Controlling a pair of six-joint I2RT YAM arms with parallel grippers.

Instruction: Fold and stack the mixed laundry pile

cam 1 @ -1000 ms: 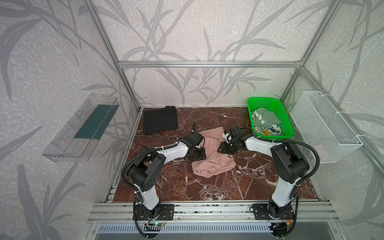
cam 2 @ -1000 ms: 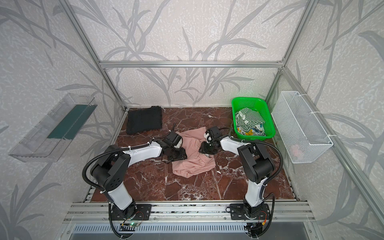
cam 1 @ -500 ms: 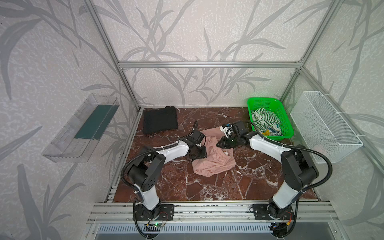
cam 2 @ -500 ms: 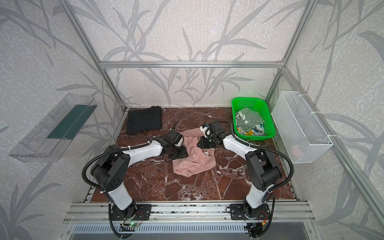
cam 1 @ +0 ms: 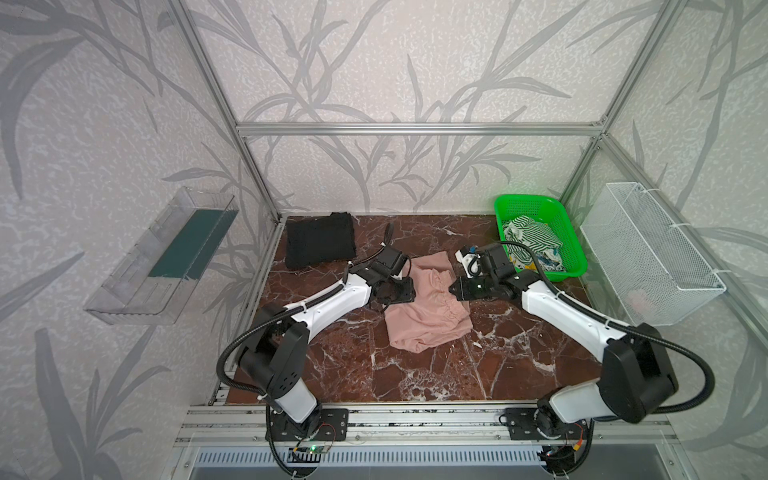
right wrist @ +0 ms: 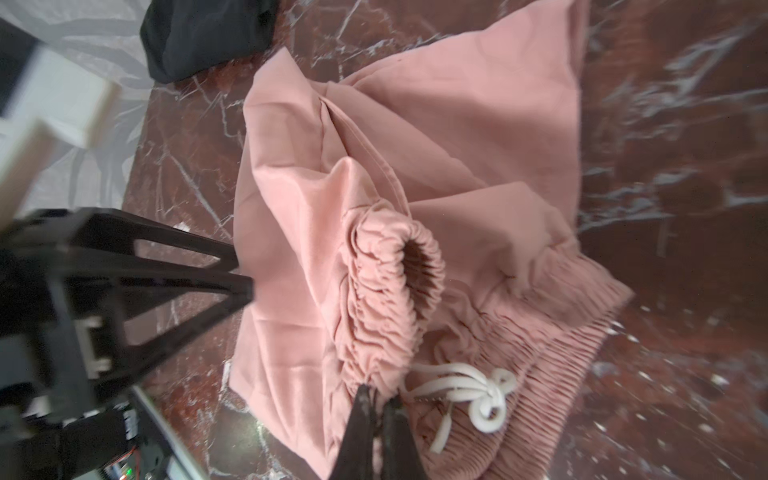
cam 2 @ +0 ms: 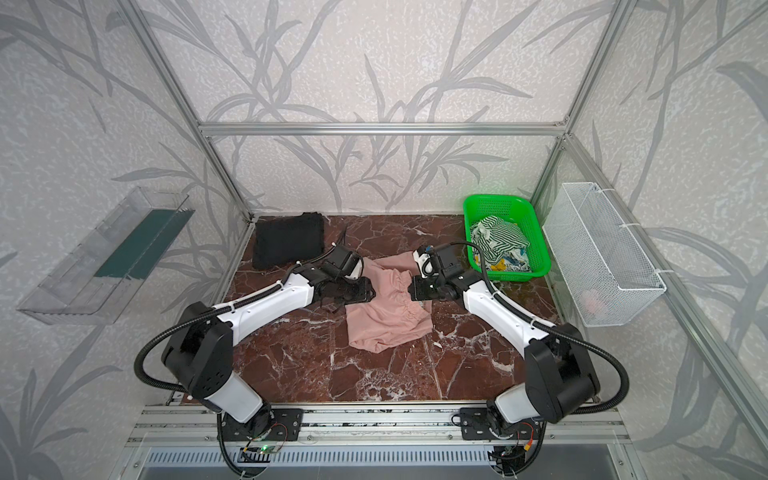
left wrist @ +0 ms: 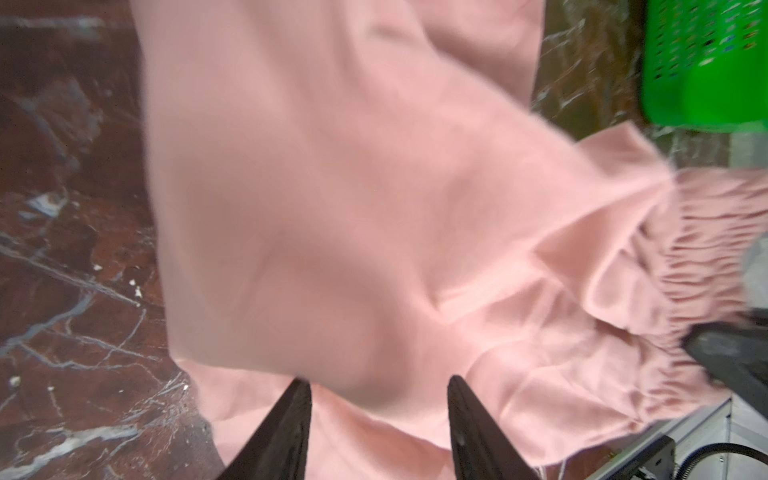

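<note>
On the red-brown marble tabletop (cam 1: 419, 374) inside the leaf-papered booth, the right gripper (right wrist: 376, 395) was pinched shut on the gathered waistband of the dusty-pink drawstring shorts (cam 1: 424, 316), just beside their white cord (right wrist: 478, 390). The left gripper (left wrist: 378, 386) had its jaws parted at the shorts' left edge, gripping nothing I could make out. The shorts lay rumpled mid-table between the arms, not yet folded. Far left, the black T-shirt (cam 1: 320, 241) sat folded square, seemingly done. Far right, the green-and-white striped cloth (cam 1: 530, 235) and the small multicoloured printed piece (cam 1: 548, 262) waited in the green basket (cam 1: 528, 200). Roughly a quarter finished, I judged.
</note>
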